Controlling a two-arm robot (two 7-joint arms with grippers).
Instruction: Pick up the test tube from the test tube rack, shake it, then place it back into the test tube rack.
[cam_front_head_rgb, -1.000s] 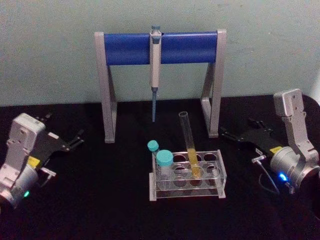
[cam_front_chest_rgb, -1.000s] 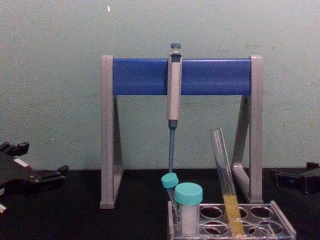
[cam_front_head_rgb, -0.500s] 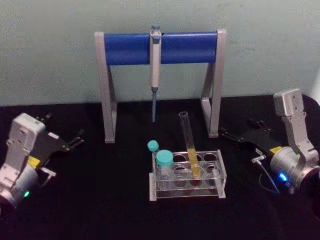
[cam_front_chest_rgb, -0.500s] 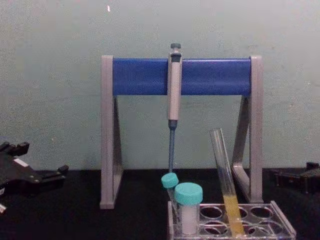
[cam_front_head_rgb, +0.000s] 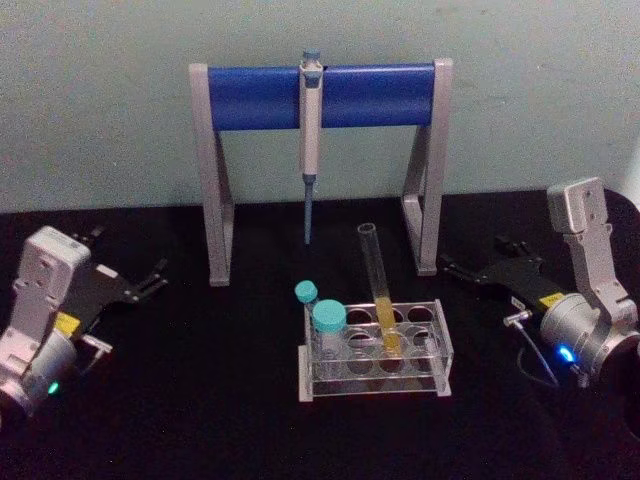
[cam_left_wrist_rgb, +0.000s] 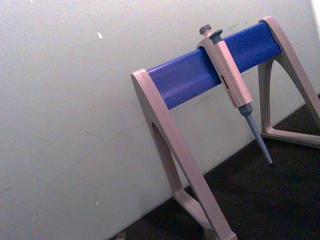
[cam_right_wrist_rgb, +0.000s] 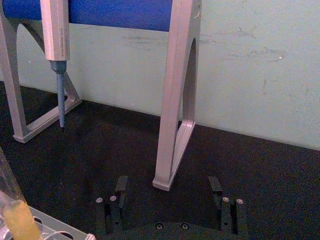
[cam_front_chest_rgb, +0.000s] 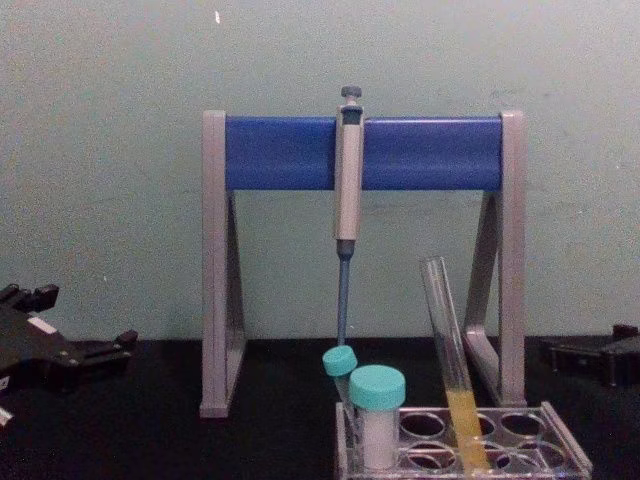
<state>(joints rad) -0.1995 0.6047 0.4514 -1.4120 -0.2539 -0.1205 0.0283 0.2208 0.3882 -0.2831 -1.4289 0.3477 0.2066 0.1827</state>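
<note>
Test tube (cam_front_head_rgb: 378, 290) sits tilted in the test tube rack (cam_front_head_rgb: 440, 345). Right end effector (cam_right_wrist_rgb: 169, 192) spread wide, empty; left end effector (cam_front_head_rgb: 152, 280) parked, empty.

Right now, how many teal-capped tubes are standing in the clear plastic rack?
2. Both stand at the left end of the clear plastic test tube rack: the larger teal-capped tube nearer the robot, the smaller teal-capped tube just behind it. None seem hidden.

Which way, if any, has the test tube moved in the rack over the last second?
No. In the head view the test tube leans in the same hole of the test tube rack, its rim unchanged against the pipette stand.
</note>
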